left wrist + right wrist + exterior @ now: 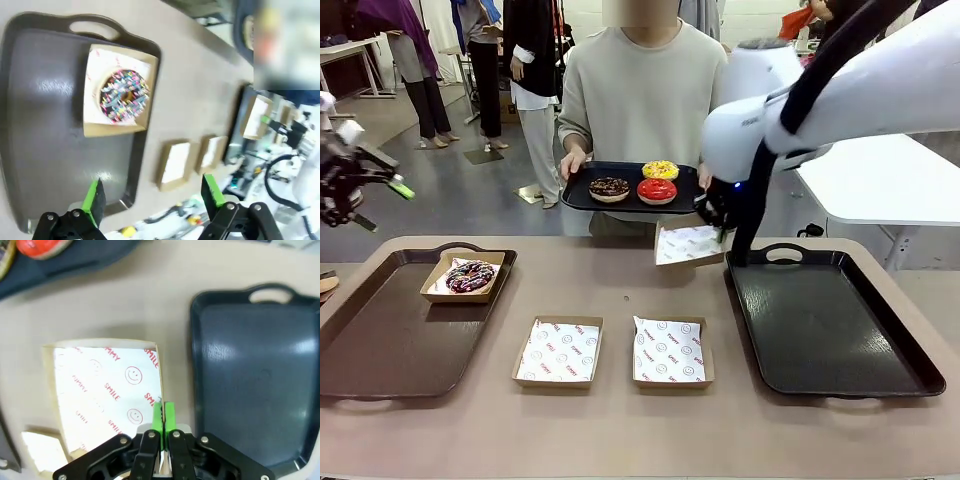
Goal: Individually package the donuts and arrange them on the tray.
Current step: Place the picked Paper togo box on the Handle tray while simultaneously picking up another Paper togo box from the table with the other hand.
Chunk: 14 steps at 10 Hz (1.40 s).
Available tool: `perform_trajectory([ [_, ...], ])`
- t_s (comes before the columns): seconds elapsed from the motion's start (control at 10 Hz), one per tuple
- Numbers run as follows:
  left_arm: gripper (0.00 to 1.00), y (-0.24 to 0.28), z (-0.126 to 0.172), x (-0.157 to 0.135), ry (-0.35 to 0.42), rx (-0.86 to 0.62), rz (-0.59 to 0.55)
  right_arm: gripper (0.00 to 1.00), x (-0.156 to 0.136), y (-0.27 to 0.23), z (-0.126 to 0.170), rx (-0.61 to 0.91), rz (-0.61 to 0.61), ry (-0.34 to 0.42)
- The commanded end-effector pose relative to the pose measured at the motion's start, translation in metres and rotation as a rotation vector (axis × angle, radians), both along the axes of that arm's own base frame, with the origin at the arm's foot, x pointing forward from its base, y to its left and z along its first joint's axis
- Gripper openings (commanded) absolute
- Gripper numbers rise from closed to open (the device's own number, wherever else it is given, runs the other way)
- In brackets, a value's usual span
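1. While the purple-pink sprinkled donut (470, 277) sits boxed on the left tray (380, 340), the chocolate donut (609, 187), yellow donut (660, 169) and red donut (657, 189) lie on a black tray (575, 200) the person (640, 90) holds beyond the counter (620, 420).
2. The right fingers (162, 412) pinch shut on the edge of a tilted paper-lined box (105, 390).
3. The left fingers (93, 200) gape wide, empty, raised at the counter's left end.

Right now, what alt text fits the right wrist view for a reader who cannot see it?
The right gripper, shut, pinches the edge of a paper-lined box above the tan table. A black tray lies beside it; a red donut peeks in at a corner.
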<state>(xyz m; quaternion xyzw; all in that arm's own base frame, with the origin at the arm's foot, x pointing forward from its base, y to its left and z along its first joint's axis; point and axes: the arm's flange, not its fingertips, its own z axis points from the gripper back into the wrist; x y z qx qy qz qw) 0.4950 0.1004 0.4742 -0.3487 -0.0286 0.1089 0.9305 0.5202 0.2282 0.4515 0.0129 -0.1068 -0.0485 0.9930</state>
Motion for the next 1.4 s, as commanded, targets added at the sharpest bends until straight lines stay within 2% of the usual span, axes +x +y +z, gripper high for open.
perform_trajectory([
  [0.0, 1.0, 0.031, -0.007, -0.039, -0.054, -0.189, 0.013, 0.0, -0.023, -0.025, 0.019, 0.047, 0.001, 0.0],
  [0.3, 1.0, 0.085, -0.018, -0.077, -0.074, -0.449, 0.051, 0.0, -0.033, -0.027, 0.03, 0.089, 0.015, -0.008],
  [0.6, 1.0, 0.13, -0.042, -0.101, -0.053, -0.6, 0.111, 0.0, -0.026, -0.025, 0.027, 0.112, 0.03, 0.008],
  [0.8, 1.0, 0.132, -0.049, -0.107, -0.018, -0.617, 0.115, 0.0, -0.029, -0.024, 0.034, 0.073, 0.003, 0.0],
  [1.0, 1.0, 0.13, -0.049, -0.105, -0.024, -0.527, 0.075, 0.0, -0.029, -0.024, 0.034, 0.073, 0.003, 0.0],
  [1.1, 1.0, 0.132, -0.056, -0.112, -0.003, -0.598, 0.125, 0.0, -0.029, -0.024, 0.034, 0.073, 0.003, 0.0],
  [1.3, 1.0, 0.132, -0.056, -0.112, -0.003, -0.598, 0.125, 0.0, -0.029, -0.024, 0.034, 0.073, 0.003, 0.0],
])
